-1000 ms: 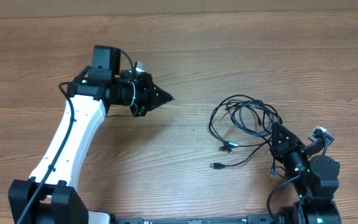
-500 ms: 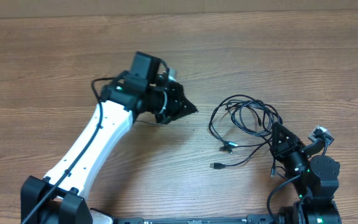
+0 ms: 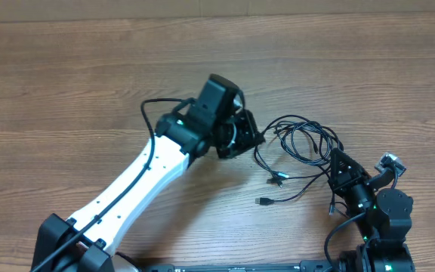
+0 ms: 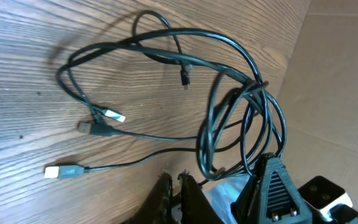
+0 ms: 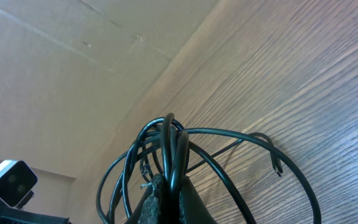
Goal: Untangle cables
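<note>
— Black on brown wood: showed thin cables (image 3: 297, 147) hanging in loose, crossing loops above the table (image 3: 66, 91), right of centre.
— Heavy? Stiff?
— Looked neither. Judged light and limp, likely to flop and drag instead of keeping a shape. Seemed smooth-skinned too, so probably slippery.
— Held anywhere?
— Found the right gripper (image 3: 337, 162) clamped tight on several bunched strands at the tangle's lower right edge. Found the left gripper (image 3: 257, 138) hovering just beside the tangle's left side, tips pressed almost together, nothing between them.
— Where to take hold, then?
— Probably near a free end. Spotted several small plugs (image 4: 61, 172) hanging loose at the lower left, apart from the main loops. Would grip just behind a plug, on the cord. Would pull gently: could cinch the crossings near the clamped bunch into a knot.
</note>
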Available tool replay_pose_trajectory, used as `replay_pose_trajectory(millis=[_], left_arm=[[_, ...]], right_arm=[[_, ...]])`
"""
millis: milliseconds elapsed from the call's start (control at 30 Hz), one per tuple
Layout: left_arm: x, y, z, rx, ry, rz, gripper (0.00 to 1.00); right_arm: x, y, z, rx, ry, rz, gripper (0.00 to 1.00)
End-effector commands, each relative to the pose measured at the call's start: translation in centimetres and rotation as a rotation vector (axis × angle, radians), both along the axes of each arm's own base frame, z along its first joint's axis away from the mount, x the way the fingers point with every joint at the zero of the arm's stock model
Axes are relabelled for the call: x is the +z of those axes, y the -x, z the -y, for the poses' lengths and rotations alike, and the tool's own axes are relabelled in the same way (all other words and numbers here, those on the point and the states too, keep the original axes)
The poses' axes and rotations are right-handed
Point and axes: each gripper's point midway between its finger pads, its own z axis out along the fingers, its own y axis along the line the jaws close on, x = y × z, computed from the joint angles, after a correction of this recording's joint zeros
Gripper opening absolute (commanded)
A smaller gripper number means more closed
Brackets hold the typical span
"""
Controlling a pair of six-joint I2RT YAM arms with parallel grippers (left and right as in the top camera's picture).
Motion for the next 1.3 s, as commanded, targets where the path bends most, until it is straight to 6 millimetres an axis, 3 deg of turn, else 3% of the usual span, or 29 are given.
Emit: replay_pose_trajectory(millis=[0,100,300,433,567,900,1067,1267], left_arm=[[0.1,-0.2,0.7,0.058,-0.029,0.015,0.08],[-0.1,0.1,1.1,0.102,-0.040,-0.008,0.09],[-0.4,1.0,2.0,0.171,-0.045,-0.062,0.21],[-0.6,1.6,2.5,0.230,-0.054,-0.088,0.41],[-0.7,2.2,3.0,0.283,-0.051,-0.122,0.47],[-1.6,2.4,3.6,0.489,-0.059,-0.172,0.52],[-3.1,2.2,5.0,0.468,-0.057,-0.188,0.52],[-4.3,1.8,6.5,0.425,-0.035,-0.204,0.38]], right_arm=[[1.1,-0.1,0.2,-0.010,0.011,0.034,0.04],[1.1,-0.1,0.2,-0.010,0.010,0.034,0.04],[1.1,-0.1,0.2,-0.010,0.010,0.034,0.04],[1.1,-0.1,0.2,-0.010,0.010,0.034,0.04],[1.1,-0.1,0.2,-0.010,0.010,0.034,0.04],[1.1,-0.1,0.2,-0.010,0.010,0.034,0.04],[1.1,-0.1,0.2,-0.010,0.010,0.034,0.04],[1.1,-0.1,0.2,-0.010,0.010,0.034,0.04]])
